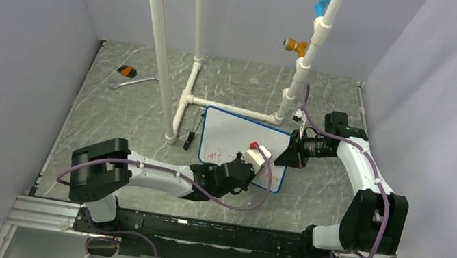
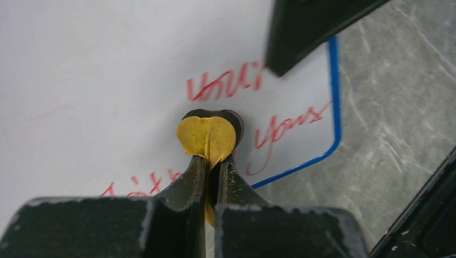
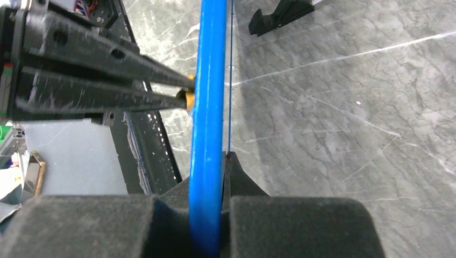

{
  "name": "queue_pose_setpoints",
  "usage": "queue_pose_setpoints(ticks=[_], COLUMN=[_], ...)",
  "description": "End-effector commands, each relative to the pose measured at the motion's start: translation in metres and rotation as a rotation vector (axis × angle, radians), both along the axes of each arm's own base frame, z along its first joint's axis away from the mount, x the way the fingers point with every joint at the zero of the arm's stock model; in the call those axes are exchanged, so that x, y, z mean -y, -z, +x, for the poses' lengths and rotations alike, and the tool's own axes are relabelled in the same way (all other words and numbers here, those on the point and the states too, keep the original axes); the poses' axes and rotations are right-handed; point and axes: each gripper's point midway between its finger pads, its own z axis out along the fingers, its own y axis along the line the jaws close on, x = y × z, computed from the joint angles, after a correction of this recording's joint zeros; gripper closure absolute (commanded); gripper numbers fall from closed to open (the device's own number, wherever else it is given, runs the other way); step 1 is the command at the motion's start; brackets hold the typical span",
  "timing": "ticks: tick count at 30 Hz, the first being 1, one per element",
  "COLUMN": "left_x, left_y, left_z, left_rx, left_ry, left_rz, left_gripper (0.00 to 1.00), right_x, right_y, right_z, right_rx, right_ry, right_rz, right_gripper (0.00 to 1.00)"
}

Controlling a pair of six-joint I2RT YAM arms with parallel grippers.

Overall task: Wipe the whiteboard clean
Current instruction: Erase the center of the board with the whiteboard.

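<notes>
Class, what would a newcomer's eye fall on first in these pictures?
The whiteboard at the centre of the top view, with red writing by its near edge. The right end effector is clamped on its blue frame. The left end effector, shut and yellow-tipped, is against the board's face beside the writing.

The whiteboard [image 1: 238, 137] is white with a thin blue frame and rounded corners. It sits mid-table, with red handwriting across its near part and the rest plain white. The right hand [image 3: 212, 172] pinches its right edge.
</notes>
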Motion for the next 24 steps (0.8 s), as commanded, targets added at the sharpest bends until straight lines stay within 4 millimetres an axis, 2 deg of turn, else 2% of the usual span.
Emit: queue_pose_setpoints(ticks=[1, 5, 8, 11, 15, 19, 22, 24], left_x=[0.035, 0.012, -0.013, -0.023, -0.01, 0.023, 0.043, 0.048], left_y=[-0.041, -0.052, -0.052, -0.056, -0.055, -0.062, -0.057, -0.05], left_z=[0.0, 0.027, 0.056, 0.063, 0.051, 0.021, 0.002, 0.0], left_rx=[0.102, 0.137, 0.122, 0.125, 0.114, 0.136, 0.135, 0.124], left_ry=[0.057, -0.032, -0.114, -0.124, -0.057, 0.04, 0.083, 0.082], left_rz=[-0.063, -0.034, -0.014, -0.008, -0.03, -0.053, -0.035, -0.028], left_gripper=[1.0, 1.0, 1.0, 1.0, 1.0, 1.0, 1.0, 1.0], right_x=[-0.012, -0.012, -0.012, -0.012, -0.012, -0.012, -0.012, -0.012], right_y=[-0.016, -0.016, -0.017, -0.017, -0.017, -0.016, -0.015, -0.016], right_z=[-0.013, -0.013, -0.013, -0.013, -0.014, -0.012, -0.012, -0.012], right_rx=[-0.038, -0.036, -0.034, -0.034, -0.038, -0.041, -0.043, -0.042], right_ry=[-0.033, -0.035, -0.035, -0.035, -0.036, -0.033, -0.035, -0.033], right_rz=[0.081, 0.082, 0.081, 0.082, 0.083, 0.082, 0.081, 0.082], right_gripper=[1.0, 1.0, 1.0, 1.0, 1.0, 1.0, 1.0, 1.0])
